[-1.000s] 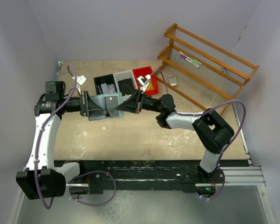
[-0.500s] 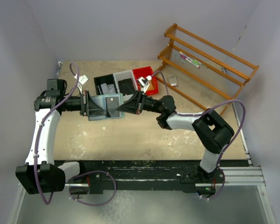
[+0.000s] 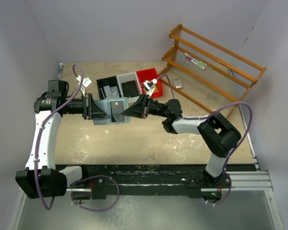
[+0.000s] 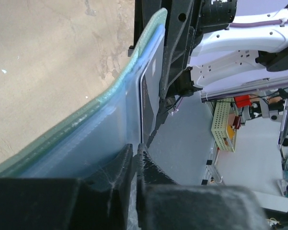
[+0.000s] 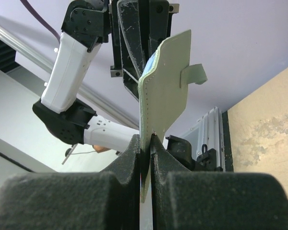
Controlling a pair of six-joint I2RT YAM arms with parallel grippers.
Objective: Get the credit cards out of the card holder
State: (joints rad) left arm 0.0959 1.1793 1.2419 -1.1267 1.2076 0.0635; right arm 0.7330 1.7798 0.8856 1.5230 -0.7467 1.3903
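The card holder (image 3: 105, 117), a mint-green wallet, hangs open in the air between both arms above the table's middle. My right gripper (image 3: 133, 110) is shut on the edge of its green cover (image 5: 165, 91), and the snap tab (image 5: 194, 74) sticks out sideways. My left gripper (image 3: 105, 113) is shut on a clear pocket page (image 4: 110, 139) from the other side. A pale grey credit card (image 3: 117, 106) lies in that page. Its thin edge (image 4: 141, 105) runs down to my left fingertips. Whether the card itself is pinched I cannot tell.
Behind the holder stand a black bin (image 3: 108, 86), a grey bin (image 3: 129, 86) and a red bin (image 3: 151, 79). A small silver device (image 3: 178, 83) lies by the wooden rack (image 3: 216, 62) at the back right. Grey walls enclose the table.
My left gripper's jaws have closed onto the clear pocket page. Both grippers and the holder have barely moved.
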